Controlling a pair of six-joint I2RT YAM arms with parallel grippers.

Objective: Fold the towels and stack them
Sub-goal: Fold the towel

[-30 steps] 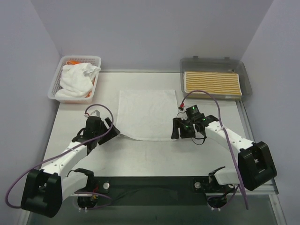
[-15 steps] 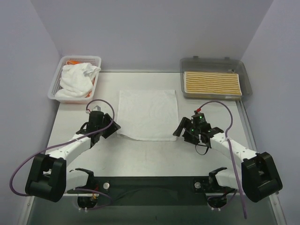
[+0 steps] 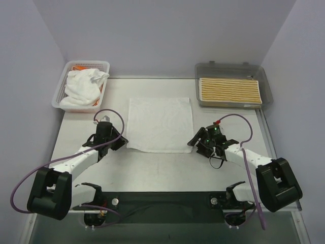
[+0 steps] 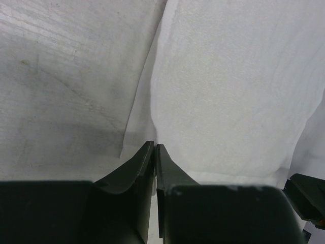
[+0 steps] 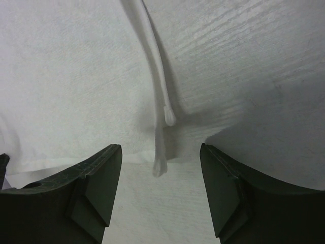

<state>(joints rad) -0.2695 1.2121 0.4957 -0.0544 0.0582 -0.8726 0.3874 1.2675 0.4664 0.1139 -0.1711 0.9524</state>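
A plain white towel (image 3: pixel 160 123) lies spread flat in the middle of the table. My left gripper (image 3: pixel 122 139) is at its near left corner. In the left wrist view the left gripper (image 4: pixel 154 145) is shut on the edge of the white towel (image 4: pixel 228 86), with a sliver of cloth between the fingers. My right gripper (image 3: pixel 194 141) is at the towel's near right corner. Seen from the right wrist, the right gripper (image 5: pixel 160 148) stands open, low over the table, and the white towel's (image 5: pixel 66 76) raised hem runs between its fingers.
A white mesh basket (image 3: pixel 86 63) at the back left holds crumpled white towels (image 3: pixel 81 86) with some orange cloth showing. A grey translucent tray (image 3: pixel 231 67) at the back right holds a folded yellow-and-white striped towel (image 3: pixel 230 90).
The left gripper has slid to the towel's near left corner and closed on its edge. The right gripper is still at the near right corner, staying open.
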